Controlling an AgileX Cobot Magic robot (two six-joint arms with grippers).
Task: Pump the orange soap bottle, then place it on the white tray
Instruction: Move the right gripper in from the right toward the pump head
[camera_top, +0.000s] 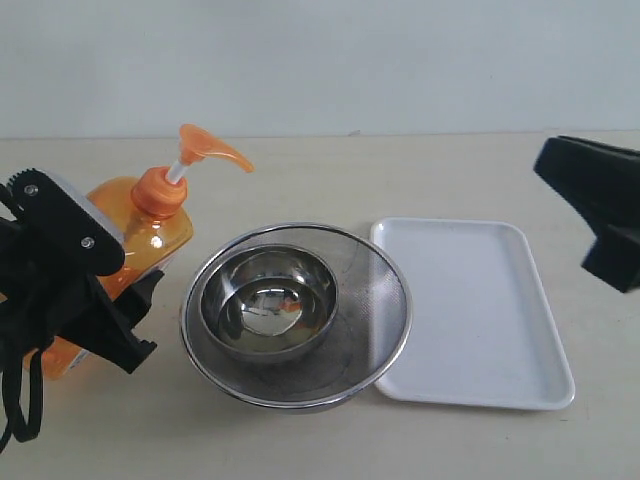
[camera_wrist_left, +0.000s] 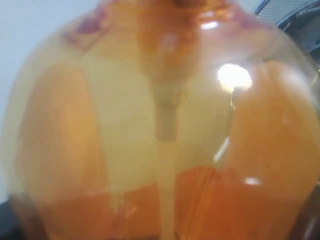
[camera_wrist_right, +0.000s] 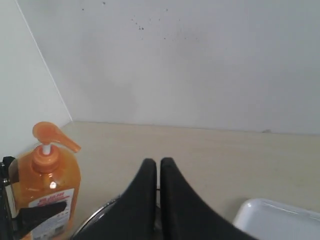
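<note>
Exterior view: the bottle (camera_top: 150, 230) is clamped between the fingers of the left gripper (camera_top: 125, 310), at 9 o'clock of 2 nested steel bowls (camera_top: 395, 290), and it leans slightly. The tray (camera_top: 480, 310) lies at 3 o'clock of the bowls, just beside them. The right gripper (camera_top: 590, 200) is seen at 2 o'clock.

Left wrist view: the frame is filled by the bottle (camera_wrist_left: 160, 125).

Right wrist view: the right gripper (camera_wrist_right: 159, 167) is seen with its fingers pressed together. The bottle (camera_wrist_right: 47, 185) and a corner of the tray (camera_wrist_right: 275, 217) are seen to either side of it.

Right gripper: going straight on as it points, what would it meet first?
Probably bare table; the right gripper aims beside the orange soap bottle, not at it. Depth unclear.
</note>
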